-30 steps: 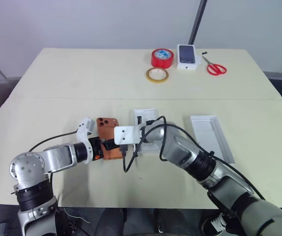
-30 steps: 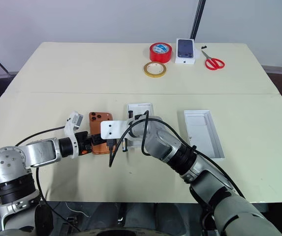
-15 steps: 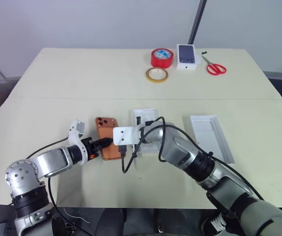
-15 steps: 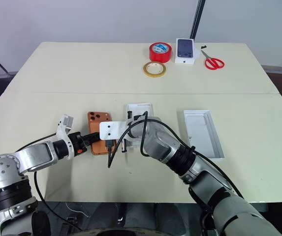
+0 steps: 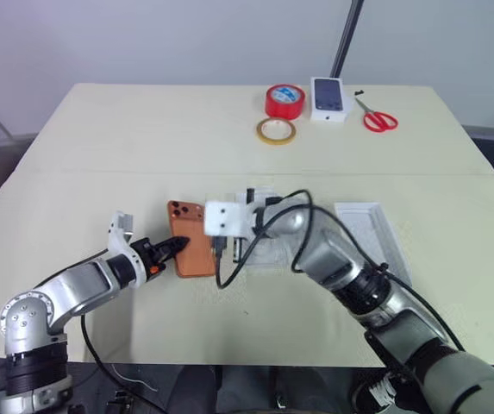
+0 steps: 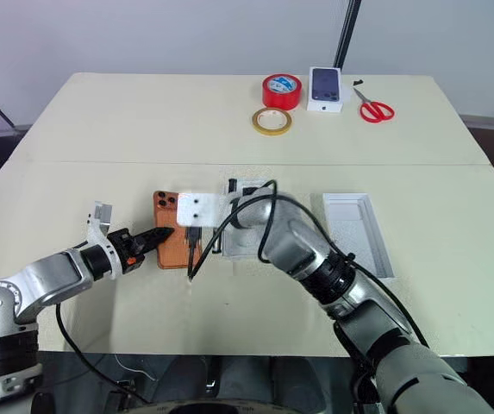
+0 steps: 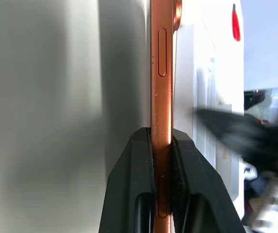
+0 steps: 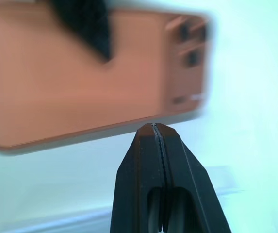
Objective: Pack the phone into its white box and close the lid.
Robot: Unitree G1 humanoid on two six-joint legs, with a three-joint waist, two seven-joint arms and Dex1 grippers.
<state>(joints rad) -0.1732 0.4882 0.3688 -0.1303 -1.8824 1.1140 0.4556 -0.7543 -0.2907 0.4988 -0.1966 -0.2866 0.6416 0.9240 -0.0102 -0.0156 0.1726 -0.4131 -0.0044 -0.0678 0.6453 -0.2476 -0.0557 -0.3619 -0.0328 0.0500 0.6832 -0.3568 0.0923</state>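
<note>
The left gripper (image 7: 162, 145) reaches in low from the left, arm stretched along the table (image 5: 100, 147), its fingers pinching the near edge of the phone (image 5: 190, 248), which lies camera-side up just left of the white box (image 6: 245, 233). The right gripper (image 8: 156, 130), pressed together and holding nothing, hovers just beside the phone's long edge
</note>
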